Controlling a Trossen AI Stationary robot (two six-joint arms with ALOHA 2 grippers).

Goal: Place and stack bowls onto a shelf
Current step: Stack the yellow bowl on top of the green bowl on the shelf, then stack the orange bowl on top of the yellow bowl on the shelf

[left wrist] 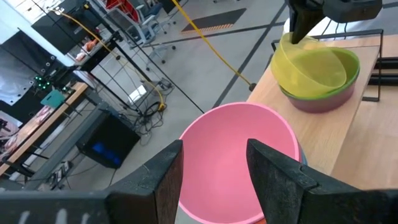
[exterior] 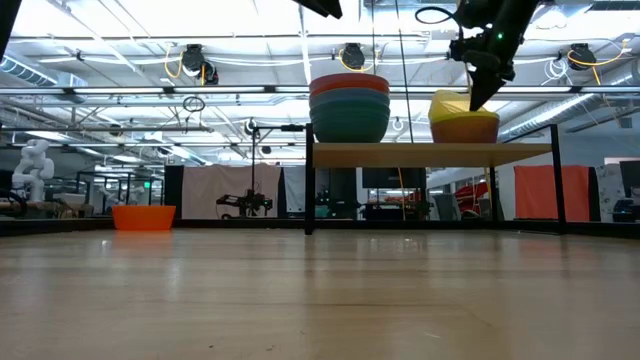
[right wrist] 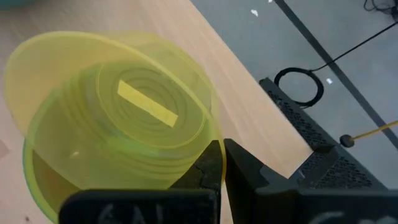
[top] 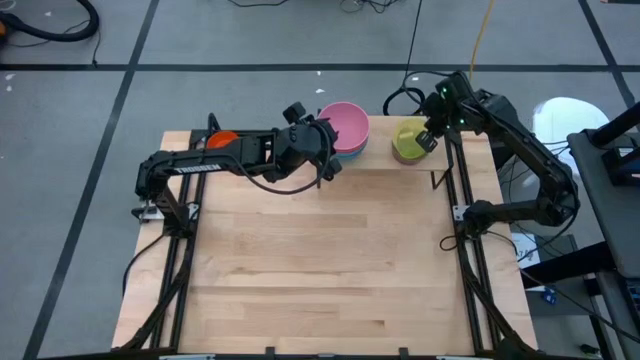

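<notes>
Pinched by the right end effector (right wrist: 219, 163), a translucent yellow plastic bowl (right wrist: 112, 118) tilts into a green bowl (left wrist: 339, 87) on the small light-wood shelf (exterior: 430, 153). The high and low views show the orange bowl (exterior: 143, 216) on the table (top: 320, 270). Spread, the left end effector (left wrist: 214, 171) hovers over the pink-topped stack (top: 344, 128). Workshop behind.

The yellow bowl (right wrist: 112, 118) in my jaws looks like translucent glossy plastic (faint rings inside); the pink bowl (left wrist: 239, 162) smooth, matt plastic; the shelf (right wrist: 249, 81) pale grained wood.
</notes>
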